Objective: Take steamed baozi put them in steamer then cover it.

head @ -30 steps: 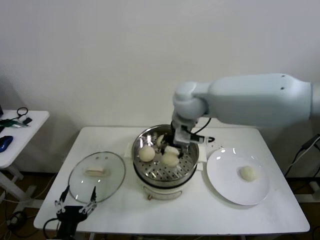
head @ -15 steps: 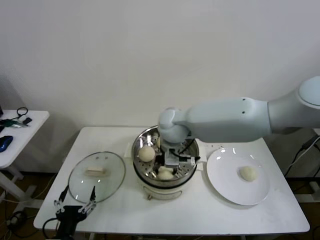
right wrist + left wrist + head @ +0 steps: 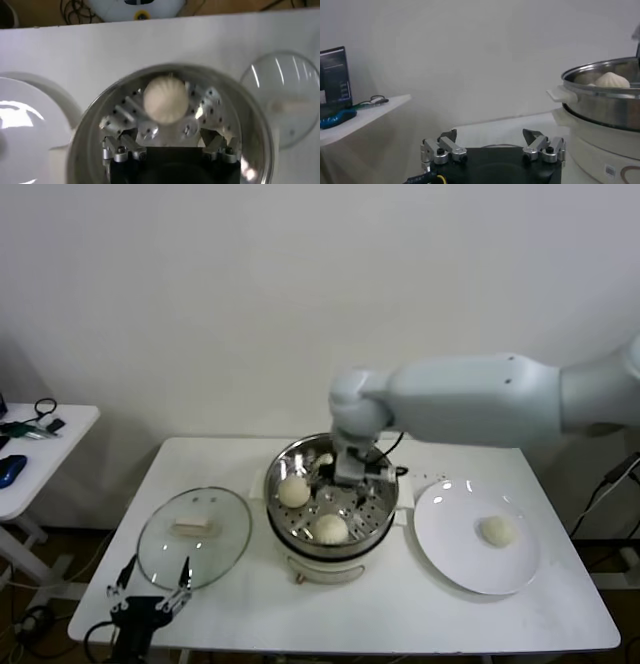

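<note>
White table point(image 3: 400, 604) against bare white wall point(image 3: 300, 294), side table point(image 3: 45, 446) nearby.

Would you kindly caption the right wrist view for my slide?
Open right hand above a baozi lying in the steamer, glass cover beside it.

The steamer point(image 3: 330, 509), a round shiny steel pot with a holed tray on a white base, stands open in the middle of the bench. Three cream-white buns lie in it: one at its left point(image 3: 293, 492), one at the near side point(image 3: 330, 528) and one at the far rim point(image 3: 323, 460), while a fourth bun point(image 3: 497, 530) rests well apart to its right. The clear glass lid point(image 3: 193, 536), with its cream handle up, lies flat on the bench just left of the steamer.
</note>
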`<state>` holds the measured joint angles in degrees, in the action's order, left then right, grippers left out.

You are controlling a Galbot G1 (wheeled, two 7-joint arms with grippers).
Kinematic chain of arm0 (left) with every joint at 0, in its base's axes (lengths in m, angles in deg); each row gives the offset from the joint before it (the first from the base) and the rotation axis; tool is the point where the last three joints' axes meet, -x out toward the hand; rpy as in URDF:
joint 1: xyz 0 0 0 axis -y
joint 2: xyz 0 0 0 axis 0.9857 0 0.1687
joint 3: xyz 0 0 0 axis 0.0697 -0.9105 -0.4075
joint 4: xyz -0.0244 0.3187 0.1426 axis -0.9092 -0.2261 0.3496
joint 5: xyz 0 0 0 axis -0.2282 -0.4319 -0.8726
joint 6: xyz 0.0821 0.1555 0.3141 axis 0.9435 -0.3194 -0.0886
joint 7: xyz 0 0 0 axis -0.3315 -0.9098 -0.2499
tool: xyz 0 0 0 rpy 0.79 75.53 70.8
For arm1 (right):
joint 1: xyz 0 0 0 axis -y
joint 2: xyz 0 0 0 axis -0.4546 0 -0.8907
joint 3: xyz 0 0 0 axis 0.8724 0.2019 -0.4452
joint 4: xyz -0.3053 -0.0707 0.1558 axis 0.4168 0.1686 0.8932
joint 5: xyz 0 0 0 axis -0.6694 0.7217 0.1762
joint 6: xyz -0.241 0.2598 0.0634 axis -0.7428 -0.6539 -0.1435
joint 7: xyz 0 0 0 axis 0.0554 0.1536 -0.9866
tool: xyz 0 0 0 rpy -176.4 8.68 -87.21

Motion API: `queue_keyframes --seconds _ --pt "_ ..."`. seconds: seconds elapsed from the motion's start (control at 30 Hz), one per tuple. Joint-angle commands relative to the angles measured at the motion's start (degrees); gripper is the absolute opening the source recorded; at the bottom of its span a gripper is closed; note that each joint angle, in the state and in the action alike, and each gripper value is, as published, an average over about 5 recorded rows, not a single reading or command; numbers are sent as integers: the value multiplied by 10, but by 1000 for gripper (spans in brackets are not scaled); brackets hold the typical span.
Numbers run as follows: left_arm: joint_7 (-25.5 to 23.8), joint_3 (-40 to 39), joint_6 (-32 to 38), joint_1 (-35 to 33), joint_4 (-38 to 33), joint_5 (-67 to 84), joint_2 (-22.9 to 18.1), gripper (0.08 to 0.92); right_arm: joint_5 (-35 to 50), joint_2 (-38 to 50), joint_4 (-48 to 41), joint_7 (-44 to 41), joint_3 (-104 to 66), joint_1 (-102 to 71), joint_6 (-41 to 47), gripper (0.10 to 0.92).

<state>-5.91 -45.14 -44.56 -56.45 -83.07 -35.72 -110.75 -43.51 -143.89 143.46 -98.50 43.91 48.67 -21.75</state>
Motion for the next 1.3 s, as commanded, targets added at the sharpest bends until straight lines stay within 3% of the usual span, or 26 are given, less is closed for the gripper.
queue_keyframes --seconds 0.03,0.2,0.47,0.77,1.3 --pt "0 0 0 0 -1 0 1 823 223 183 -89 -90 145 158 132 823" --pt "-2 -1 -2 2 -4 1 1 823 182 301 -90 -50 196 96 213 823" --pt "-2 -2 -3 2 -5 0 0 823 43 397 -112 -5 -19 -193 264 823" --pt "-3 -4 -5 2 2 -10 -8 823 -33 354 -195 18 -190 -376 259 823" --pt "-1 -3 0 -3 10 -15 -16 823 -53 282 -267 39 -255 -432 257 822"
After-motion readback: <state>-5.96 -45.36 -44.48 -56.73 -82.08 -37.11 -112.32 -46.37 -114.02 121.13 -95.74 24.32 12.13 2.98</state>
